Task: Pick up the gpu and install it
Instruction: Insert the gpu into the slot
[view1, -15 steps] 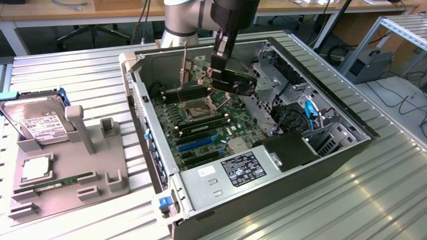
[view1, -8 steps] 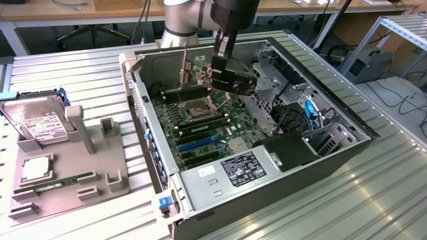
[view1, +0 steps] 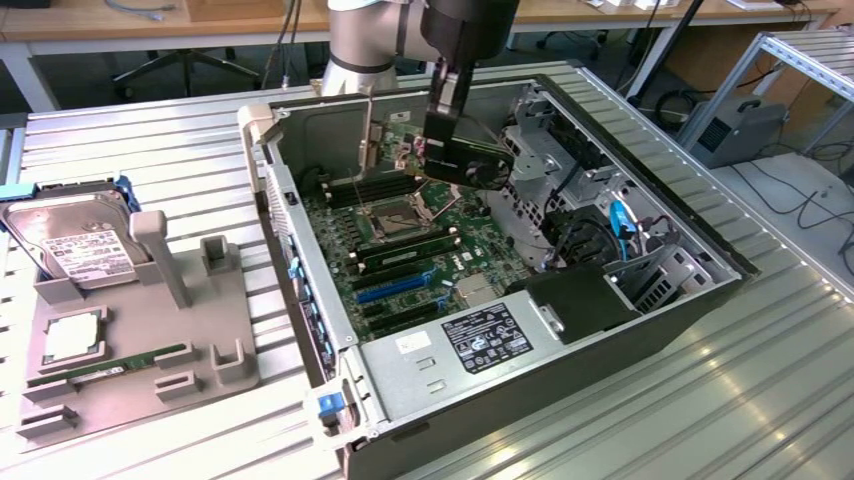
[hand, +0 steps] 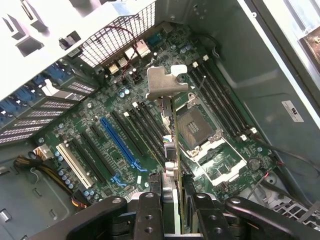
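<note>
The near end of the gpu (hand: 166, 87) is hidden between the jaws.

Fig. 1. My arm (view1: 358, 45): pale grey tube, black wrist section. My hand (hand: 175, 212): matte black fingers (hand: 148, 215), round screw holes.

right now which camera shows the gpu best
The exterior view: the gpu hangs side-on in the gripper over the motherboard, showing its green board, black cooler and silver bracket. The wrist view sees it edge-on, a thin strip with the bracket's bent tab, clamped between the fingers.
</note>
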